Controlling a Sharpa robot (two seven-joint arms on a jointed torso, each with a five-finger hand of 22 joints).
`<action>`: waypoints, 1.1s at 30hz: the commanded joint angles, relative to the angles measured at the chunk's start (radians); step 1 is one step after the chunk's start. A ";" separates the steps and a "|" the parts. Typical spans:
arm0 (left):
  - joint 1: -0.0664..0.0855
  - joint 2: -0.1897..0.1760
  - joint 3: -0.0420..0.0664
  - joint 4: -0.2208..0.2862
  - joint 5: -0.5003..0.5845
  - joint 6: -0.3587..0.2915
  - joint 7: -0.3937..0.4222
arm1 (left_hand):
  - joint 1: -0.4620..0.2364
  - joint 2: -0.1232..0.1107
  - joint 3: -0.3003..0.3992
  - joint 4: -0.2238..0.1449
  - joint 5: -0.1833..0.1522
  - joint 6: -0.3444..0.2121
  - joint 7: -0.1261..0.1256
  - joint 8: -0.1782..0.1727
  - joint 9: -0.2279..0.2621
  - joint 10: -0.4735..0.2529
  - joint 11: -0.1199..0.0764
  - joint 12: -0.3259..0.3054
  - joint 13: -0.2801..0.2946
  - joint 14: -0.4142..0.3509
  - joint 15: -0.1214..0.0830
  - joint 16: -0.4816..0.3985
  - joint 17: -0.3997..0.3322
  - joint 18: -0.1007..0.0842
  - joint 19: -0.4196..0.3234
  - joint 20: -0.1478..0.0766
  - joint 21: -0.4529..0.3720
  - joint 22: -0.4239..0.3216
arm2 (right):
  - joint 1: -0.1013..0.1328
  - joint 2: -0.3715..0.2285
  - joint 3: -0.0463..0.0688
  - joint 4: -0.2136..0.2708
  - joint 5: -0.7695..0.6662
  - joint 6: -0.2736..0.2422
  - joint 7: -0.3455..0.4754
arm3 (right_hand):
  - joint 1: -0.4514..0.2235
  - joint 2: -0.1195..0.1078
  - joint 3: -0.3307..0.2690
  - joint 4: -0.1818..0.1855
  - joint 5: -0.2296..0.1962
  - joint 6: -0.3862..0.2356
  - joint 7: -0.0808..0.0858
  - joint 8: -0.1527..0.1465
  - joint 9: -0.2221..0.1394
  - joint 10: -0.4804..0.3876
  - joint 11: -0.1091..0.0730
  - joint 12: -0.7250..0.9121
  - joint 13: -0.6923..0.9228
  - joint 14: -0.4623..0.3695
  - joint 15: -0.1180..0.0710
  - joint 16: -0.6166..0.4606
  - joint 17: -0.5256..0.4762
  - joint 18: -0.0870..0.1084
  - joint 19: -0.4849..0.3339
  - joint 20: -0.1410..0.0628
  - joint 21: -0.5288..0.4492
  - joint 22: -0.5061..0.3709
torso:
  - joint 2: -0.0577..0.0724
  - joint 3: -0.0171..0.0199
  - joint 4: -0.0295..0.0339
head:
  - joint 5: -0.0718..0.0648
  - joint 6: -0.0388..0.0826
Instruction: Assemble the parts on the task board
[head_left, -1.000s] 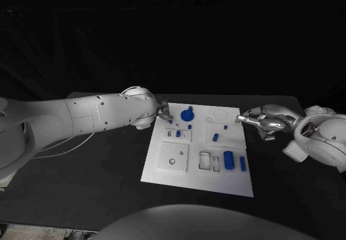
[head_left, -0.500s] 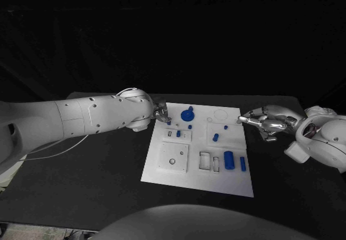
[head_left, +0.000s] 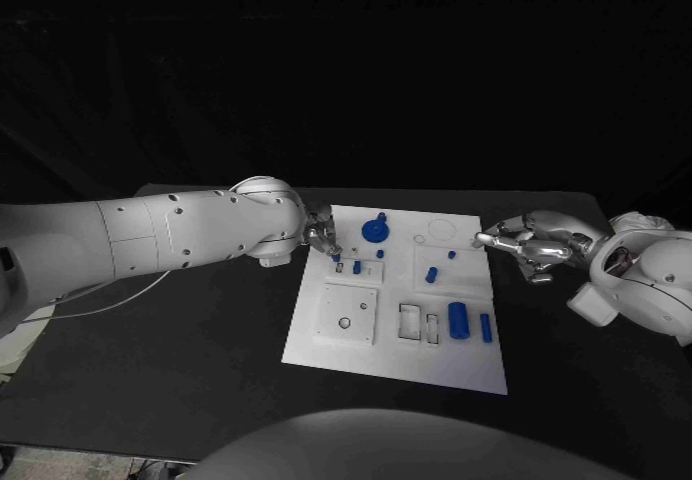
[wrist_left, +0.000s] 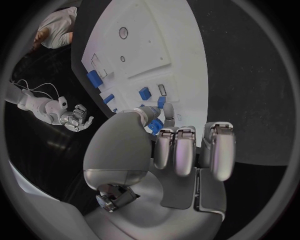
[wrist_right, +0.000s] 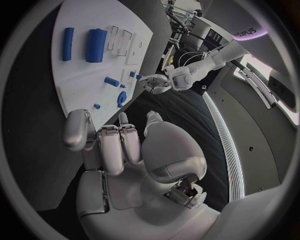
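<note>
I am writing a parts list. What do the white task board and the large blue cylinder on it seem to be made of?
Task board: probably matte white plastic, flat and even, with no glare. Large blue cylinder: likely plastic too, uniform blue with a faint sheen; it could be painted.

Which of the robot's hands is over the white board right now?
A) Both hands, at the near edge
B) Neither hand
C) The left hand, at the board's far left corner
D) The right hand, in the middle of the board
C: the left hand reaches over the far left corner of the task board, beside small blue parts, while the right hand hangs off the board's right edge.
</note>
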 joint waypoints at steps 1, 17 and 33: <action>0.002 0.000 0.000 0.005 0.022 0.076 -0.012 | 0.002 -0.013 0.046 -0.040 -0.005 0.005 -0.009 -0.002 -0.002 0.099 -0.002 0.006 0.263 0.105 -0.002 0.002 0.263 -0.007 0.082 -0.007 -0.006 0.251 | -0.004 0.002 0.000 -0.002 0.001 0.014 -0.002 | 0.011 -0.002 0.004 0.001 0.006 0.002 0.000 -0.006 -0.002 -0.003 -0.002 -0.004 0.138 -0.007 0.002 -0.005 0.116 0.007 -0.005 -0.002 -0.004 0.143 | 0.001 -0.0003 -0.0006 | 0.000 0.000; 0.002 0.015 -0.001 -0.008 0.010 0.100 -0.015 | 0.001 -0.013 0.057 -0.044 -0.013 0.003 -0.007 -0.006 -0.004 0.099 -0.001 0.006 0.263 0.105 -0.002 0.002 0.263 -0.006 0.078 -0.006 -0.010 0.250 | -0.008 0.008 0.000 -0.004 0.002 0.014 0.000 | 0.014 -0.003 0.005 0.000 0.006 0.003 0.001 -0.006 -0.002 -0.004 -0.002 -0.005 0.137 -0.008 0.002 -0.005 0.115 0.007 -0.006 -0.002 -0.005 0.143 | 0.000 0.0000 0.0005 | -0.002 0.000; 0.002 0.026 -0.001 -0.016 0.002 0.071 -0.009 | -0.001 -0.009 0.062 -0.044 -0.015 0.002 -0.005 -0.007 -0.005 0.099 0.000 0.006 0.263 0.105 -0.001 0.002 0.263 -0.006 0.079 -0.006 -0.010 0.250 | -0.009 0.009 0.000 -0.006 0.002 0.009 0.005 | 0.016 -0.004 0.006 -0.001 0.007 0.004 0.001 -0.006 -0.002 -0.004 -0.002 -0.005 0.137 -0.008 0.002 -0.006 0.115 0.007 -0.007 -0.002 -0.006 0.143 | 0.000 0.0002 0.0002 | -0.004 0.000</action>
